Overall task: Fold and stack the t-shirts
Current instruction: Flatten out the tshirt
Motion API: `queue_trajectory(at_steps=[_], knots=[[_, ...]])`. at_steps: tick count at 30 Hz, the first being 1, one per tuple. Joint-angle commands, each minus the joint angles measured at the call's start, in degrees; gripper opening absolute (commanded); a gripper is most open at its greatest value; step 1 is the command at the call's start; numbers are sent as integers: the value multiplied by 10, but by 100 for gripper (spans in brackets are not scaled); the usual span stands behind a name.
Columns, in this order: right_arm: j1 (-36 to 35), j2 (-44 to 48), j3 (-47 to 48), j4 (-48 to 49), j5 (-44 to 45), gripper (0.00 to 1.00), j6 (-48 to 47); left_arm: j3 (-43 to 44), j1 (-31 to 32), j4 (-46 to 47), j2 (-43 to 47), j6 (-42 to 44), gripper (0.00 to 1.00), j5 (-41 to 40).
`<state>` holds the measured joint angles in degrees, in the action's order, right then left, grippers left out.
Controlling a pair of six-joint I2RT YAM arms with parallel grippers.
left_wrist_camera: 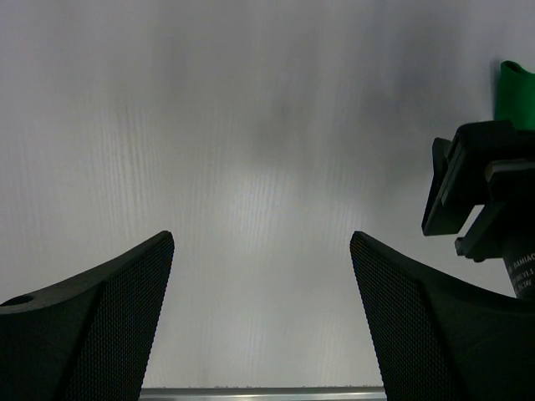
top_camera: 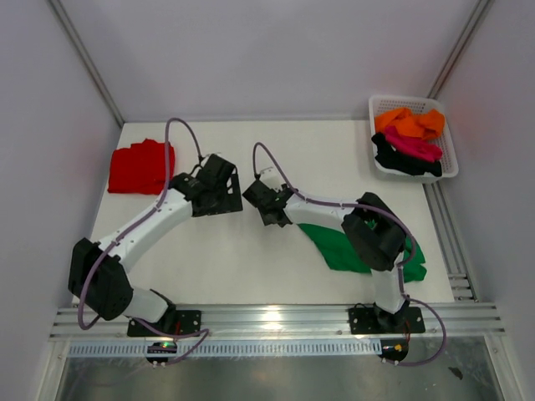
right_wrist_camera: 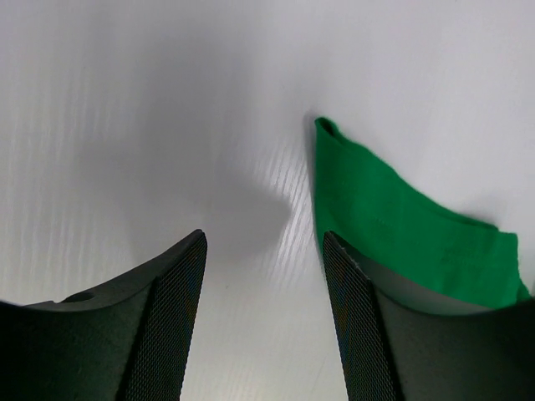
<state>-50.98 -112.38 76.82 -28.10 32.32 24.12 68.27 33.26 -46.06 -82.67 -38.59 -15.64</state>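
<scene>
Outside the open, empty right gripper [right_wrist_camera: 263,238] the green t-shirt [right_wrist_camera: 401,225] is laid, so it could be missed; the left gripper [left_wrist_camera: 261,238] is open and empty too.

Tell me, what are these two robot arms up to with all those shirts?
They are folding t-shirts and stacking them. A red t-shirt lies folded at the far left of the table. A green t-shirt lies by the right arm. The right gripper is open and holds nothing, with the cloth's edge beside one finger. The left gripper is open above the table. The orange t-shirt, magenta t-shirt and black t-shirt sit in the white basket.
</scene>
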Motion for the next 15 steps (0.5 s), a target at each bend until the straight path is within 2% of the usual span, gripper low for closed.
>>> queue_trajectory(at_steps=[1,7,15], knots=[[19,-21,49,15,70,63,-16,18,1,-19,33,1,89,-19],[55,-71,108,-40,100,62,10,46,1,-45,62,7,89,-35],[65,-83,113,-46,83,62,11,86,1,-65,75,11,89,-53]])
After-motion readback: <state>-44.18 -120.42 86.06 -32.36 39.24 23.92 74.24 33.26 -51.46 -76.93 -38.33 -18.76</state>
